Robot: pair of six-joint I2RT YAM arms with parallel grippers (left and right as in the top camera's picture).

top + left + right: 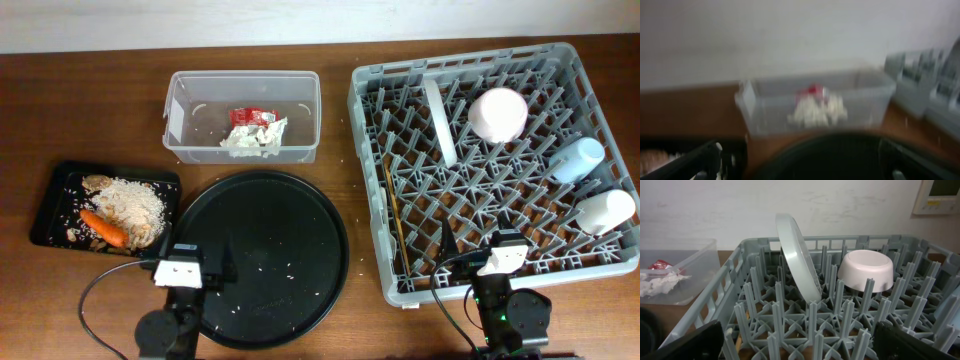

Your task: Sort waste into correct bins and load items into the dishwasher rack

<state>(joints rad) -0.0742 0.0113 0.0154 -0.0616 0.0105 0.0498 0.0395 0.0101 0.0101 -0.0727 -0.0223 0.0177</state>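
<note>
The grey dishwasher rack at the right holds an upright grey plate, a white bowl upside down, a pale blue cup, a white cup and chopsticks. The clear bin holds a red wrapper and crumpled tissue. A small black tray holds rice and a carrot. A big black round tray lies at the front. My left gripper is open over its left edge. My right gripper is open at the rack's front edge.
The wooden table runs to a white wall at the back. Rice grains are scattered on the round tray and beside the rack. In the right wrist view the plate and bowl stand among the rack's prongs.
</note>
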